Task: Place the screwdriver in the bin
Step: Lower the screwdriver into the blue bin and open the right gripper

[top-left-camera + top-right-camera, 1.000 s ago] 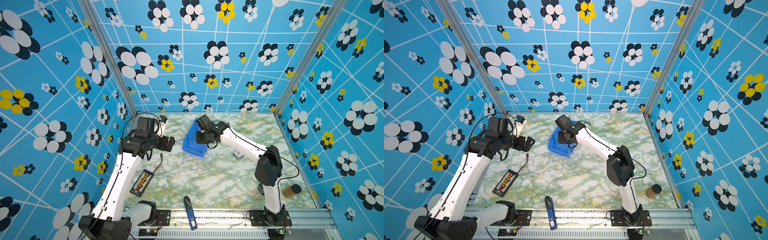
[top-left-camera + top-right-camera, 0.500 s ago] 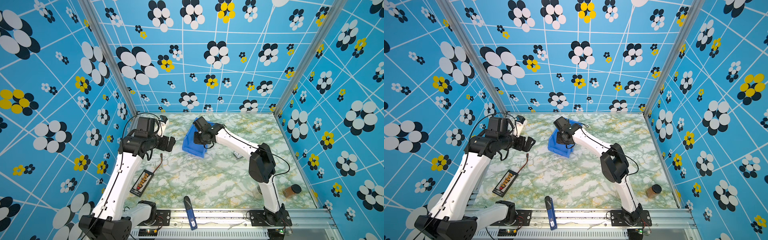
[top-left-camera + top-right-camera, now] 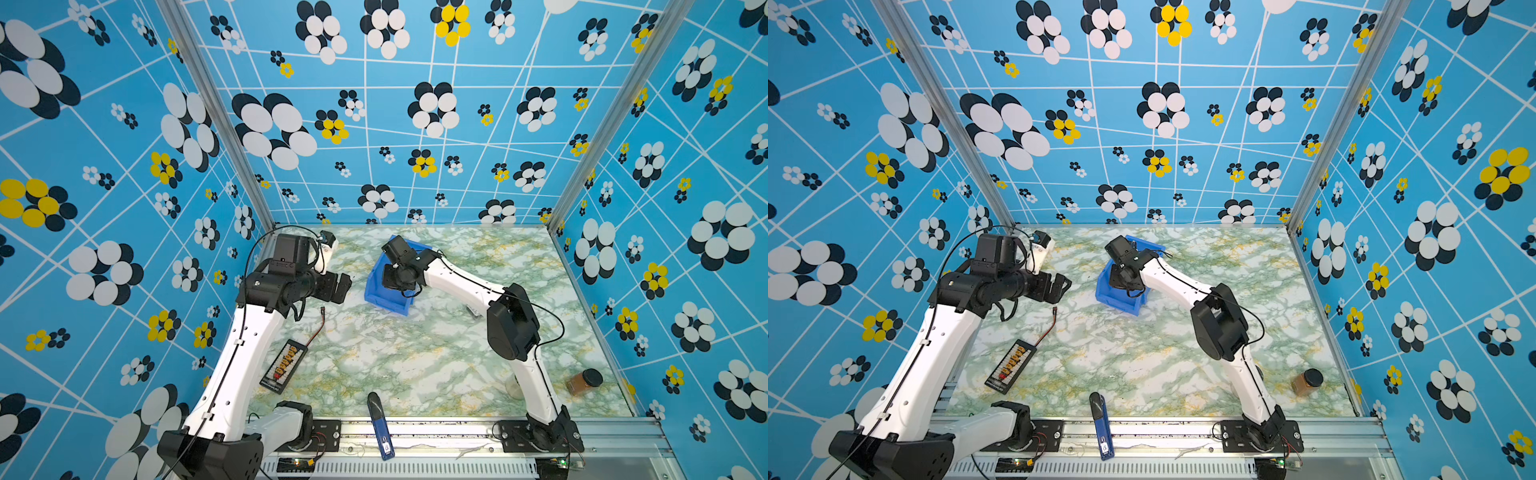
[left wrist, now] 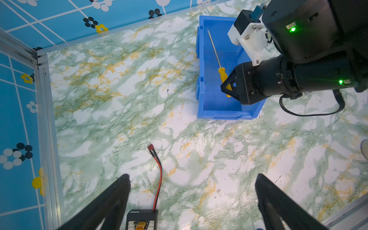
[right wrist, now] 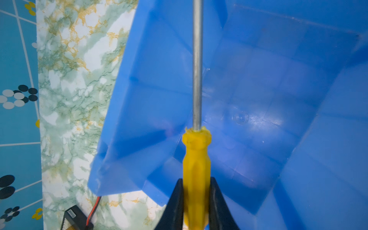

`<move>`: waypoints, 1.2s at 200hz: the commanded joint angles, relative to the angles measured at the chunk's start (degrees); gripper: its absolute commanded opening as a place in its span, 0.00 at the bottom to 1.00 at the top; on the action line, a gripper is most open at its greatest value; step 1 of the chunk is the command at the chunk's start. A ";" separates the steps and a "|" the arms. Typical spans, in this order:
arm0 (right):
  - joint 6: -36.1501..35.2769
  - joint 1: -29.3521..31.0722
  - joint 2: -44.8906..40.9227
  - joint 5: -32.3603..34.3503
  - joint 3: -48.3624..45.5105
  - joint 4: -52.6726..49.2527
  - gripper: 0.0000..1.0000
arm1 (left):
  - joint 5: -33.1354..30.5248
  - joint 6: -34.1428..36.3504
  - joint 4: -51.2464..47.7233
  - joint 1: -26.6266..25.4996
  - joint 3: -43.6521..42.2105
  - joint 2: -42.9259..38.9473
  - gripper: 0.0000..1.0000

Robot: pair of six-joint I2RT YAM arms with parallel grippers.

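**Progress:** nearly done. The small slim screwdriver w/ yellow plastic handle & thin metal shaft (image 5: 196, 155) sits over the inside of the bright blue rectangular plastic bin (image 5: 139, 99). The bin stands at the far middle of the green-marbled counter (image 3: 415, 357) in both top views. Pick-up & carry look finished. What's left, as I judge it: let go, then pull the arm out w/o dragging the screwdriver along. So not yet delivered, i.e. it hangs in the grip rather than lying loose.

**Right tool** (image 5: 196, 185): closed on the yellow handle towards its butt end. One black finger (image 5: 176, 203) sits on each side, tight against the plastic, no gap seen. The shaft points away from the tool, toward the bin's tall far wall. In the left wrist view the tip ends close to that wall, left of the arm. Whether tip or handle touches the bin floor or wall: can't tell. In both top views the wrist hides the screwdriver completely.

**Left tool** (image 4: 193, 179): wide open & empty, hovering above bare counter left of the bin, well apart from it. Touches nothing.

**Misc., not in play:**
- Black charger board w/ red-black lead (image 3: 284, 365), near left.
- Blue-black pen-like thing (image 3: 376, 419), at the near edge.
- Brown jar w/ dark lid (image 3: 584, 380), near right.

All three are well apart from the bin.
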 commanded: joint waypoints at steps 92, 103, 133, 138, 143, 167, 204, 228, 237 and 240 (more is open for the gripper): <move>3.01 -0.22 2.86 -2.73 0.05 2.22 0.27 | 1.40 -0.50 1.04 -0.55 0.62 -0.01 0.99; 3.04 -0.23 2.82 -2.81 0.08 2.27 0.28 | 1.43 -0.61 1.06 -0.48 0.57 0.06 0.99; 2.86 -0.22 2.78 -2.73 0.05 2.12 0.28 | 1.48 -0.66 1.05 -0.50 0.62 0.19 0.99; 2.76 -0.26 2.78 -2.73 0.06 2.18 0.28 | 1.49 -0.68 1.05 -0.48 0.70 0.19 0.99; 2.75 -0.26 2.69 -2.73 0.04 2.19 0.28 | 1.55 -0.69 0.97 -0.48 0.77 0.20 0.99; 2.51 -0.21 2.53 -2.55 0.31 2.00 0.29 | 1.40 -0.62 0.92 -0.48 0.90 0.45 0.99; -0.97 -0.22 0.44 -1.45 2.29 0.77 0.33 | 0.97 -0.52 1.81 -0.46 -0.10 0.22 0.99; -5.09 -0.05 -3.50 0.95 3.22 -0.18 0.39 | 0.11 -0.27 1.78 -0.44 -0.48 1.03 0.99; -6.65 0.04 -6.56 1.44 2.78 0.06 0.43 | -0.35 0.07 1.31 -0.46 -0.41 1.69 0.99; -7.08 0.04 -7.25 1.53 2.51 0.25 0.44 | -0.62 0.09 1.23 -0.41 -0.43 1.86 0.99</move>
